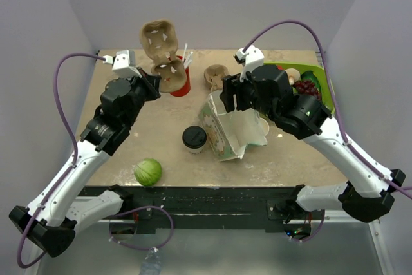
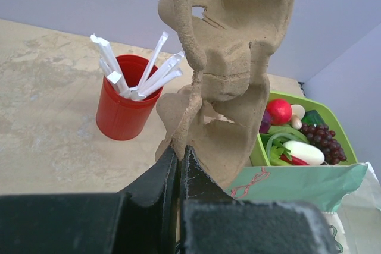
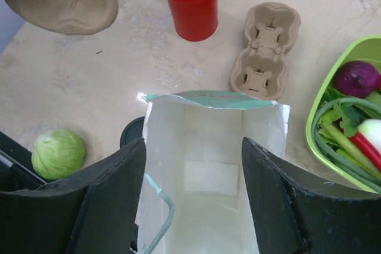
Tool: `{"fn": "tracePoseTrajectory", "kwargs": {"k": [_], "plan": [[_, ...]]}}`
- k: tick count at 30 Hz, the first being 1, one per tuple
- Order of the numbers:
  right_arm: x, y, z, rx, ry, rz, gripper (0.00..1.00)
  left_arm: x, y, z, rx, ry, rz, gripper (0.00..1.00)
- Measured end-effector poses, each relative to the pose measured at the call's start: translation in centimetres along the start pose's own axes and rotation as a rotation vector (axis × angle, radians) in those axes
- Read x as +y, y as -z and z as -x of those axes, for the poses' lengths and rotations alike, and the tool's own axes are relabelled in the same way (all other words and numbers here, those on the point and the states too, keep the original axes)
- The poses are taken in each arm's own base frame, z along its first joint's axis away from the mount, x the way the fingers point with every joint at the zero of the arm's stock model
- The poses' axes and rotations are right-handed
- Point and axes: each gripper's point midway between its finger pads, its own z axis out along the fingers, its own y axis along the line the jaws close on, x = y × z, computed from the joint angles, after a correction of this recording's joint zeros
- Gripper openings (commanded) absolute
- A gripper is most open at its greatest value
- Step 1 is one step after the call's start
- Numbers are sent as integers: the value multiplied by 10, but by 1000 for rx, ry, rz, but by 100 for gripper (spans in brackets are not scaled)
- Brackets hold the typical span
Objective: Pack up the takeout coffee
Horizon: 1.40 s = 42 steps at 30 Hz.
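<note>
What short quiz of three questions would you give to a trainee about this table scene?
1. True or false: the coffee cup with the black lid is already inside the paper bag.
2. What does the left claw hold? A) the red cup B) the cardboard cup carrier C) the cabbage
3. Which claw hangs open over the mouth of the bag?

Key: 1 false, the cup stands on the table beside the bag. 2 B. 3 the right claw.
</note>
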Motion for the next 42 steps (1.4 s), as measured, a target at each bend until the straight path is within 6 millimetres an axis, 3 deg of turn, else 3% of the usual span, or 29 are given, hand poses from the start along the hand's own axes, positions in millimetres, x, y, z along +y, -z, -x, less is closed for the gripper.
{"fn": "tracePoseTrajectory", "kwargs": {"k": [8,10,15,20,26,32,37,42], "plan": [[-16,4,-11,43,-16,-87,68,-8,-5,-2,5,-16,-41,0],[-17,4,-14,49,-18,-88,58,-11,-5,1,0,-19,-57,0],[-20,-4,-28,78,-12,-105,62,-20,-4,7,-13,-15,-97,0],[-20,-33,-45,123,0,-125,64,-28,-2,6,-2,-13,-144,0],[-15,-82,-54,133,11,-162,66,-35,0,3,12,-11,-179,0],[-17,-111,-50,132,15,-211,72,-37,6,9,-1,-7,-193,0],[-16,-101,-30,95,12,-196,87,-38,15,19,-31,-2,-207,0],[-22,-53,0,7,-2,-170,94,-41,17,25,-49,-14,-221,0]]}}
